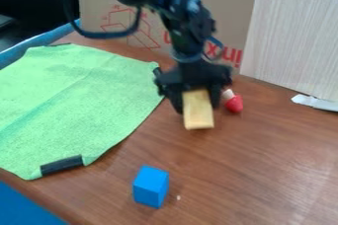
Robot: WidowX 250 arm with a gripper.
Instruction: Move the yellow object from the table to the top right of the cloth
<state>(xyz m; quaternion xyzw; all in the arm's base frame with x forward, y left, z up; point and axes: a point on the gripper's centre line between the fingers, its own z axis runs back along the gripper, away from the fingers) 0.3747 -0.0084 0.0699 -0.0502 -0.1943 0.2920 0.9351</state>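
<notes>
Over the counter (pixel 251 169), the yellow block (pixel 198 115) is gripped by the claw (pixel 196 106); transfer to the top-right corner of the cloth (pixel 86 91) is needed.

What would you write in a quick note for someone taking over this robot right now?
Gripper: closed on the yellow block, a finger on either side.
Where things are: the block is off the green cloth, to its right in the view; whether it is clear of the wooden table is hard to tell.
Done: block grasped.
Left: take it to the cloth's top right, set it down, let go.
</notes>
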